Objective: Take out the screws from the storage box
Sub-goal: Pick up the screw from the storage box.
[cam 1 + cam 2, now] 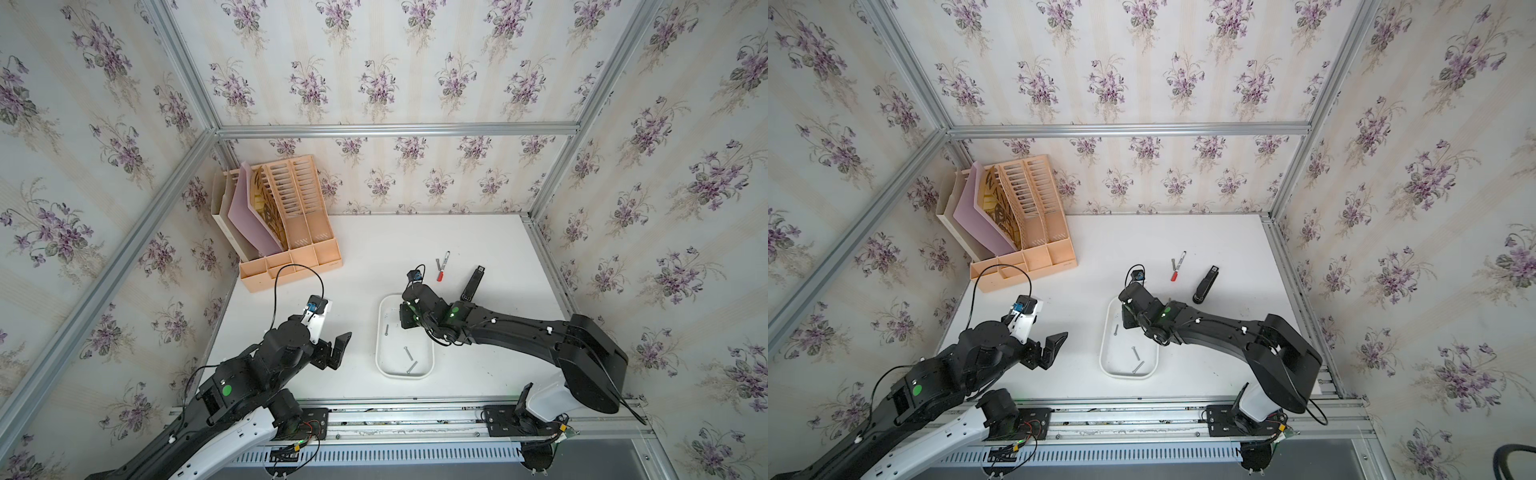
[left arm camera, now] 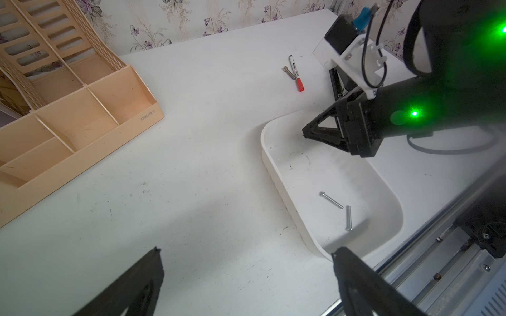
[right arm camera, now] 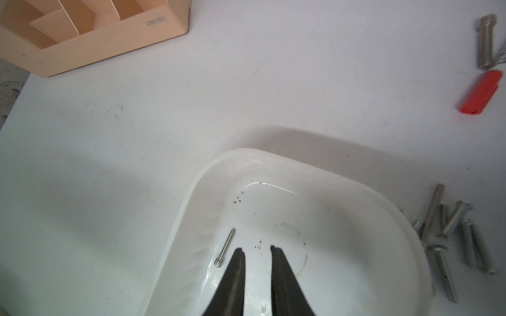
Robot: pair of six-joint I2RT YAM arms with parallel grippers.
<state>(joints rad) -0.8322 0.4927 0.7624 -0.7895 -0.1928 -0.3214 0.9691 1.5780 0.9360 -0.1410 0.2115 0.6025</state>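
Showing black arm links point(image 1: 282, 349) with white base shells point(image 1: 548, 395), glowing green at joint indicators point(image 1: 226, 390). Routing looped black cables point(image 1: 295, 265) to white-bracketed wrist cameras point(image 1: 316, 303). Tapering to black fingers point(image 2: 142, 284) at the left gripper point(image 2: 246, 249).

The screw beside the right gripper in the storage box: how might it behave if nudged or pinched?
The screw is a thin round metal shaft: probably stiff, likely to roll on the glossy floor of the storage box if nudged. Lying flat, it may slip from the right gripper; its wider head could curve its roll.
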